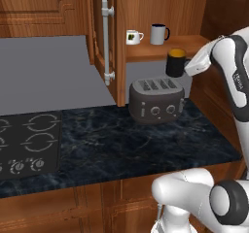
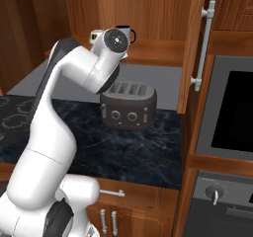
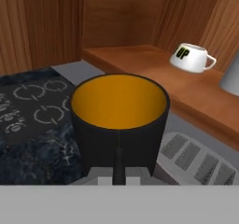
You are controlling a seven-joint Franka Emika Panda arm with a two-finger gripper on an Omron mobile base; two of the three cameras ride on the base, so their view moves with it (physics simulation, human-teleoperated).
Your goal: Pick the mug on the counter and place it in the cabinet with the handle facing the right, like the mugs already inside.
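Arm raised, elbow bent, end effector (image 1: pixel 181 68) clamping w/ load.

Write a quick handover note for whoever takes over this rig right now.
Pincer: shut on the black mug, held in the air above the toaster, beside the front edge of the cabinet shelf.
Done: mug lifted off the counter.
Left: set it on the shelf near the white mug and grey mug, handle facing right, then release.

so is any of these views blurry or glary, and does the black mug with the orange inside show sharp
Hand view: the black mug with orange-yellow interior is sharp, evenly lit, without glare. Left base view: soft flat light, a faint shadow under the dark grey toaster. Right base view: slightly soft, the white arm covers the mug.
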